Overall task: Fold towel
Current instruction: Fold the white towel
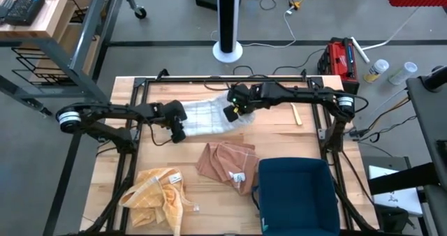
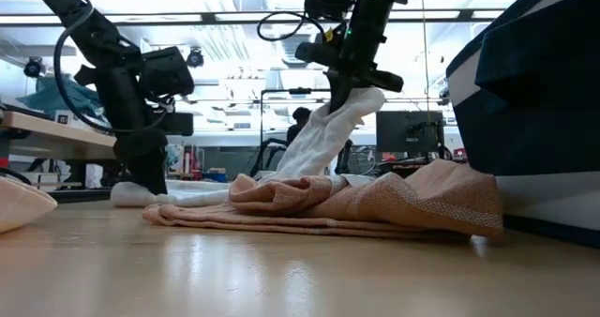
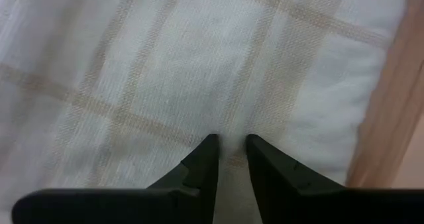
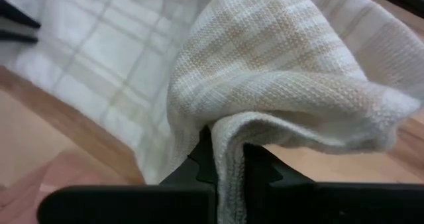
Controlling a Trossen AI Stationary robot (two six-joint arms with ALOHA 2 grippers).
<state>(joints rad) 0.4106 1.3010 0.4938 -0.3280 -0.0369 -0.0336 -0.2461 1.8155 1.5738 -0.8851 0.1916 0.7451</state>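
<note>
White checked towel (image 1: 204, 117): spread at the far middle of the wooden surface (image 1: 307, 142), between the left claw (image 1: 177, 129) at its left edge and the right claw (image 1: 232, 112) at its right end. Salmon cloth (image 1: 225, 163): centre. Yellow cloth (image 1: 157, 192): near left. Dark blue bin (image 1: 297, 192): near right.

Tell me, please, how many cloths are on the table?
3: a white checked towel at the back, a peach cloth mid-table, a yellow cloth front left. More could hide underneath.
</note>
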